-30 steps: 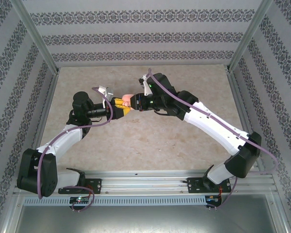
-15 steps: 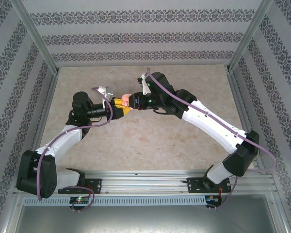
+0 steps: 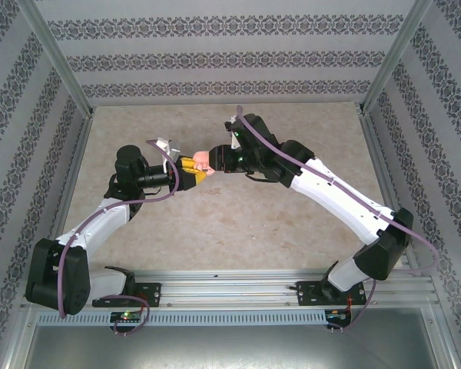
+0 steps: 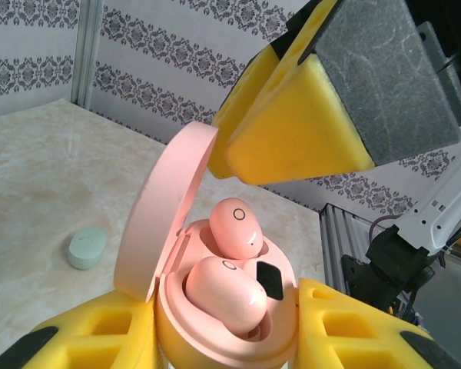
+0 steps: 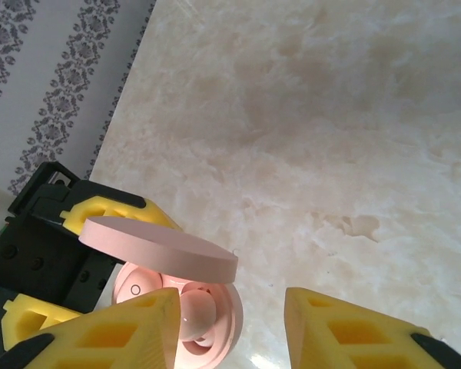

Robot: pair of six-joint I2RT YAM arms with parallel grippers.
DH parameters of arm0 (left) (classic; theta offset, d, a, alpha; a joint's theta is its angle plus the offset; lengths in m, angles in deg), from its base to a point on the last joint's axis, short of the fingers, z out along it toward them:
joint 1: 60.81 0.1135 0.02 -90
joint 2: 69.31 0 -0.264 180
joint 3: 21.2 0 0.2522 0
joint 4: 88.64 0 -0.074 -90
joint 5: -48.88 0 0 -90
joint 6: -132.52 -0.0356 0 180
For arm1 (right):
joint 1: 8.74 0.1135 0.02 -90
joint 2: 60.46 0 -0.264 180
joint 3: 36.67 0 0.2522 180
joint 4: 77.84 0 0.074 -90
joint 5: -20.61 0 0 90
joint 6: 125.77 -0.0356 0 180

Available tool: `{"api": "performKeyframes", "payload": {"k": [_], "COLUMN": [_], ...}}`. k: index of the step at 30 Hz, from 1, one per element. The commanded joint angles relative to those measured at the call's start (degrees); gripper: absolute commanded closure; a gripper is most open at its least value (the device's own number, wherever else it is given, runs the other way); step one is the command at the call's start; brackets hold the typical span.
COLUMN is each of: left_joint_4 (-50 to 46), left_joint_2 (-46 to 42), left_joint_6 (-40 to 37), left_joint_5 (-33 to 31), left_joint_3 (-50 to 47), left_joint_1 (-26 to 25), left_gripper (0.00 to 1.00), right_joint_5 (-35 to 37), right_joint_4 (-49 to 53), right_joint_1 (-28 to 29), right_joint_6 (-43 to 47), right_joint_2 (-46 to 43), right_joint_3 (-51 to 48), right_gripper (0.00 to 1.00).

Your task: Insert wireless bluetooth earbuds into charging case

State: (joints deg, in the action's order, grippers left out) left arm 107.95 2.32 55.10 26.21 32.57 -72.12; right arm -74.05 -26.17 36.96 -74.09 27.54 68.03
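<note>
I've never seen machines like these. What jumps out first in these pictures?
A pale pink case gripped by the left hand, with its lid flipped open on two matching pink earbuds nestled inside. Close beside it hovers the right hand, its yellow foam fingers apart. Farther back, a small mint green piece lies on the marbled table.

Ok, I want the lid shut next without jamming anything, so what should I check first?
1. Grip: left gripper clamps the pink case: ok.
2. The lid stands hinged open: ok.
3. Both pink earbuds lie inside the case: ok.
4. Earbuds fully seated: cannot tell; the rear earbud sits tilted.
5. The right gripper is open, holding nothing: ok.
6. Its finger clear of the lid: cannot tell.
</note>
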Motion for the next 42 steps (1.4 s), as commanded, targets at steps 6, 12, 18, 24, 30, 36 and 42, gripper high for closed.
{"api": "performKeyframes", "payload": {"k": [6,12,18,24,30,36,42], "left_joint_4": [0.83,1.13,1.12,0.44,0.22,-1.05,-2.85], "left_joint_2": [2.1,2.89,2.88,2.44,2.19,1.92,4.32], "left_joint_6": [-0.8,-0.71,-0.8,-1.3,-1.61,-3.79,-3.89], "left_joint_5": [2.2,2.49,2.52,2.53,2.27,3.16,5.77], "left_joint_3": [3.11,3.58,3.59,3.58,3.63,3.91,8.05], "left_joint_1": [-0.59,-0.58,-0.6,-0.38,-0.19,0.23,0.43], "left_gripper": [0.79,0.79,0.79,0.79,0.79,0.79,0.79], "right_joint_5": [1.31,0.32,-1.3,-1.28,-0.88,-0.04,-6.35], "right_joint_4": [1.47,1.4,1.59,2.65,3.52,4.18,1.58], "right_joint_1": [2.34,2.49,2.11,1.92,1.83,0.07,-6.37], "right_joint_6": [-2.45,-2.29,-1.84,-1.32,0.65,2.34,1.8], "right_joint_2": [1.15,3.02,4.96,5.79,3.24,-0.27,1.4], "right_joint_3": [2.89,3.84,5.25,6.53,9.68,9.9,9.88], "right_gripper": [0.69,0.69,0.69,0.67,0.66,0.65,0.61]}}
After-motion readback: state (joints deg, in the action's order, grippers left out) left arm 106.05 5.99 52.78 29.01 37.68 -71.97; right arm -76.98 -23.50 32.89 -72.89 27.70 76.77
